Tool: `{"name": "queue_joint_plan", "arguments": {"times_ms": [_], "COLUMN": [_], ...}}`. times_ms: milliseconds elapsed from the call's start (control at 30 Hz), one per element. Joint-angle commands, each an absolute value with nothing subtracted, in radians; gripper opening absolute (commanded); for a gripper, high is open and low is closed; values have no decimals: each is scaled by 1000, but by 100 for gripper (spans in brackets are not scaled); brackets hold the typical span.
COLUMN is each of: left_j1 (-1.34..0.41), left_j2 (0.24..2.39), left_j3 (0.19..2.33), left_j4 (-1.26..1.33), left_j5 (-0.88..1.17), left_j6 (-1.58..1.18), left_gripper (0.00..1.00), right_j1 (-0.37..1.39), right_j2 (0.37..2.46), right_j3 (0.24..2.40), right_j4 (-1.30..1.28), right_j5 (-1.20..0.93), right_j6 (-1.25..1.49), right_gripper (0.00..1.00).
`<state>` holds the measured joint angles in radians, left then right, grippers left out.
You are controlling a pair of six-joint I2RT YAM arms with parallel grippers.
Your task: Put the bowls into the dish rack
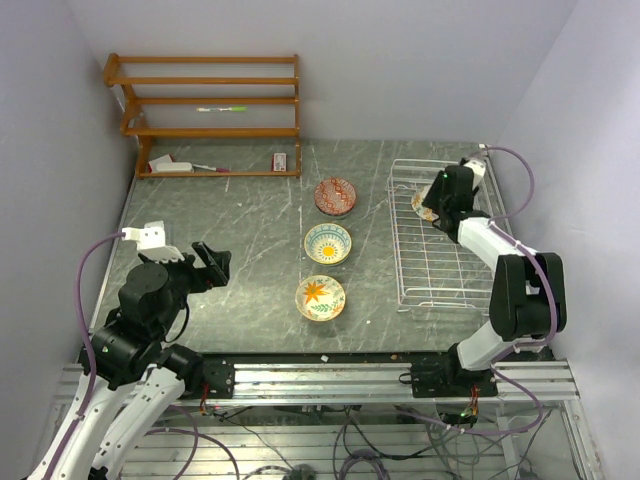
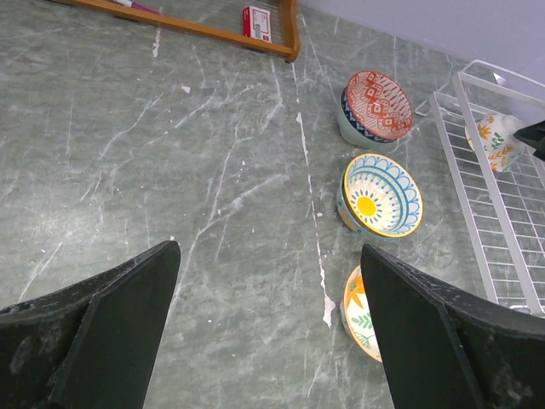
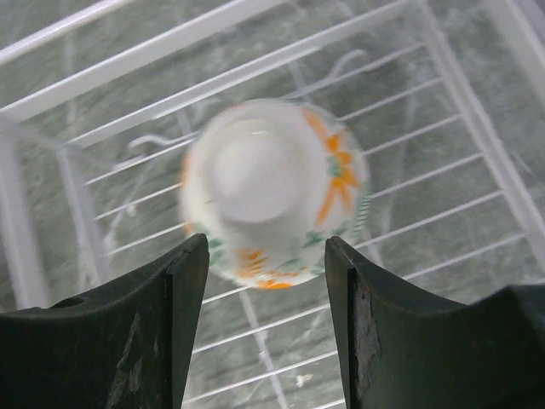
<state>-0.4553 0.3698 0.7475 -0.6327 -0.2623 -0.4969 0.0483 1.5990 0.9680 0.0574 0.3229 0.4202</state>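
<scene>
Three bowls stand in a column on the table: red-brown [image 1: 335,196], teal-yellow [image 1: 328,243] and orange floral [image 1: 320,297]. They also show in the left wrist view: red-brown [image 2: 378,104], teal-yellow [image 2: 382,194], orange floral [image 2: 362,313]. A cream bowl with orange flowers [image 3: 272,187] lies bottom-up and blurred in the far left corner of the white wire dish rack [image 1: 400,300]. My right gripper [image 3: 266,256] is open just above it, apart from it. My left gripper [image 2: 268,332] is open and empty over bare table, left of the bowls.
A brown wooden shelf unit [image 1: 210,130] stands at the back left with small items on it. The rack's wires [image 3: 255,72] run under the right gripper. The rack's left rim [image 2: 464,183] lies right of the bowl column.
</scene>
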Motion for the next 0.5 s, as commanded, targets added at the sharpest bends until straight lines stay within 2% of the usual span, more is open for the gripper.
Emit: {"name": "queue_joint_plan", "arguments": {"times_ms": [0, 200, 467], "left_j1": [-452, -452, -452], "left_j2": [370, 374, 376], "left_j3": [772, 773, 773], "left_j4": [-611, -612, -612], "left_j5": [-240, -240, -239], "left_j6": [-481, -482, -481], "left_gripper": [98, 98, 98], "right_j1": [144, 181, 181], "right_j2": [1534, 1553, 1655], "right_j3": [960, 993, 1045], "right_j4": [116, 97, 133], "right_j5": [311, 259, 342], "right_j6": [352, 367, 371], "right_gripper": [57, 57, 57]}}
